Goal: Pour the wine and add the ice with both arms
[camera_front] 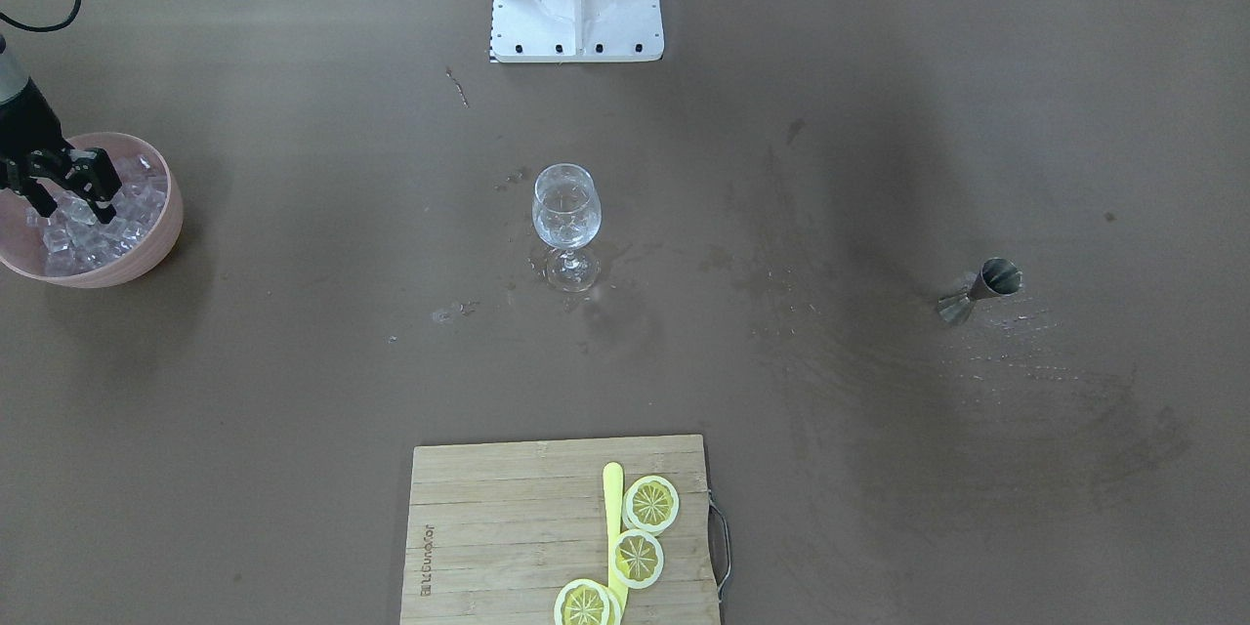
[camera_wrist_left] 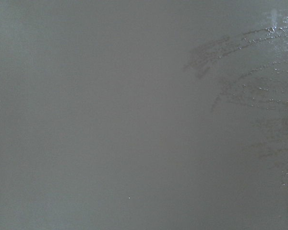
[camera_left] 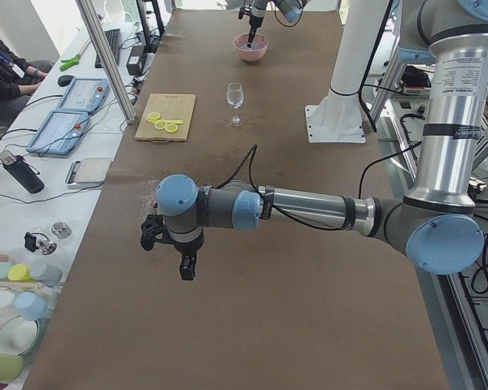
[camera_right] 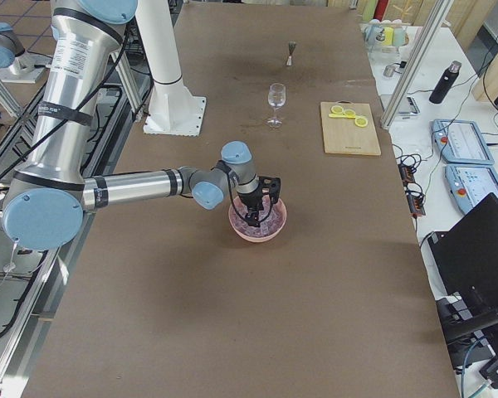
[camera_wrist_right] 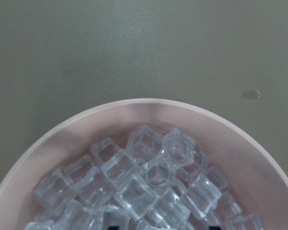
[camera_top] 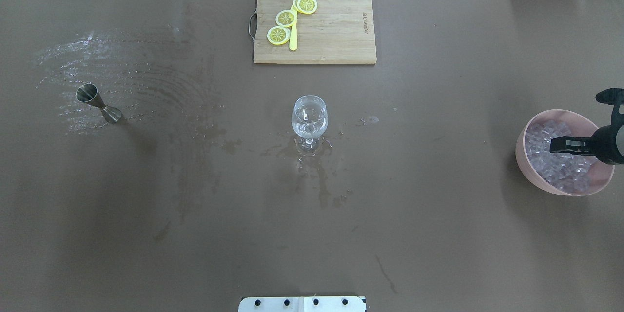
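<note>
right gripper (camera_front: 66, 203) sits inside the pink bowl (camera_front: 168, 227) at the table's right-arm end. its fingers are spread and the tips are down at the top of the heaped ice (camera_front: 103, 232). cubes lie under and around the tips – the right wrist view shows both dark tips apart at its lower edge. left gripper (camera_left: 186, 270) hangs over bare table at the opposite end; its fingers are spread wide. glass (camera_front: 566, 215) stands upright mid-table, well apart from the bowl. jigger (camera_front: 981, 291) is toward the left-arm side, among wet streaks.
</note>
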Controlling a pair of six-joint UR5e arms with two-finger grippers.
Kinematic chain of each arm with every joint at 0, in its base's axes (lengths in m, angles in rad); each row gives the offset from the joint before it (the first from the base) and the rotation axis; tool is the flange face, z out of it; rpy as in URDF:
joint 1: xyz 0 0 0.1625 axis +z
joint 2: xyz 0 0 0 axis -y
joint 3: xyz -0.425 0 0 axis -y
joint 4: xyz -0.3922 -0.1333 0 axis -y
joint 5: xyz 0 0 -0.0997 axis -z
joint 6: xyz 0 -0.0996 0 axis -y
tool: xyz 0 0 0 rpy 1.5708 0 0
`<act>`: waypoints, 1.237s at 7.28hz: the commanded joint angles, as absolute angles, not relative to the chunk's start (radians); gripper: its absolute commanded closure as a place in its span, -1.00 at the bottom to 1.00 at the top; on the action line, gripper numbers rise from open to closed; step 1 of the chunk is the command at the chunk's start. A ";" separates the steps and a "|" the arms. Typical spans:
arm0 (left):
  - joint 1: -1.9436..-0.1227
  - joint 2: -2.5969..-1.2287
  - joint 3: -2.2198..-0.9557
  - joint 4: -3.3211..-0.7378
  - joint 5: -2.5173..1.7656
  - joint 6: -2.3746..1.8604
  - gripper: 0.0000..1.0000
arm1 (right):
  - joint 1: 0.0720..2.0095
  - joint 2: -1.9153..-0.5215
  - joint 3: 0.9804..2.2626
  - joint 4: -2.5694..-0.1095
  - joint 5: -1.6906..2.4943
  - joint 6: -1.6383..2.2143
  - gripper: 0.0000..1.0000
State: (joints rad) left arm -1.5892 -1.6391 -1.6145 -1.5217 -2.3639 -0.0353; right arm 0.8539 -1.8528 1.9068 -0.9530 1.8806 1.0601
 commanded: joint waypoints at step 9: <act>-1.588 -1.632 -1.615 -1.525 -2.365 -0.034 -0.96 | 0.850 -1.878 1.976 -0.962 1.898 1.058 -0.62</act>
State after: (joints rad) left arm -1.5877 -1.6322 -1.6153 -1.5247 -2.3652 -0.0342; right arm 0.8515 -1.8811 1.9816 -0.9589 1.8997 1.0581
